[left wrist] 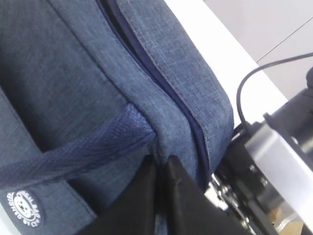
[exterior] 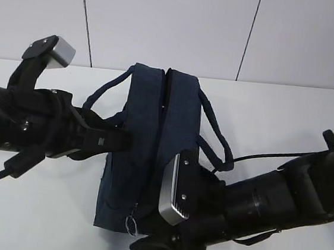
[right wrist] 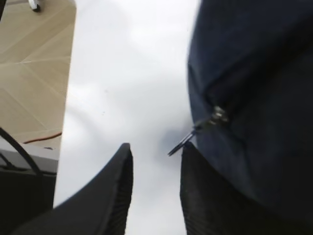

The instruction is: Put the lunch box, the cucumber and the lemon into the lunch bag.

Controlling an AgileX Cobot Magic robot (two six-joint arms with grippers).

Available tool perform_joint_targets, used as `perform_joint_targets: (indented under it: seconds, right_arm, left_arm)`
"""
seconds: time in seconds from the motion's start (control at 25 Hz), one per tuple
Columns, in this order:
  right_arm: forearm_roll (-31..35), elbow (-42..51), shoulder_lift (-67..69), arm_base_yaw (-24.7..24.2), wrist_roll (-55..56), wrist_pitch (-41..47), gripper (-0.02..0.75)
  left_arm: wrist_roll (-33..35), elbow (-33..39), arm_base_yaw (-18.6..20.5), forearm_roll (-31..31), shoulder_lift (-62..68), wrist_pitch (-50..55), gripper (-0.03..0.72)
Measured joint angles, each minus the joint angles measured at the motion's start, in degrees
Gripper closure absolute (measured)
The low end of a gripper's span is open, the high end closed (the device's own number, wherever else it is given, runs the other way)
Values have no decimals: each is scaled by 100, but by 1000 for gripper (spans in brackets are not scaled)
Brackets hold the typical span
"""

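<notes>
2 grippers flank the lunch bag point(exterior: 152, 153), standing mid-table, unzipped. My left gripper point(left wrist: 159, 169) is pinched shut on its left-side fabric; my right gripper point(right wrist: 154, 171) waits part-open, empty, beside the ring pull point(right wrist: 195, 132). Soft, floppy cloth; I'd hook that ring.

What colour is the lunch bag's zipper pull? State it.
Silver metal, a ring pull hanging off the dark navy lunch bag; the right wrist view shows it best.

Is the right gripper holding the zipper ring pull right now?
No, the right gripper stands open, and the ring pull hangs from the lunch bag above its fingers, ungripped.
</notes>
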Motion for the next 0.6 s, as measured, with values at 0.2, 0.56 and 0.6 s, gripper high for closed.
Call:
perform_joint_targets:
  seconds: [0.2, 0.56, 0.6]
  right_arm:
    - [240, -2, 58, 234, 0, -244, 496]
    - [383, -2, 207, 244, 198, -538, 496]
    - [383, -2, 207, 244, 201, -551, 496]
  left_arm:
    - [0, 0, 0, 0, 0, 0, 687]
    - [0, 0, 0, 0, 0, 11, 687]
    - [0, 0, 0, 0, 0, 11, 687]
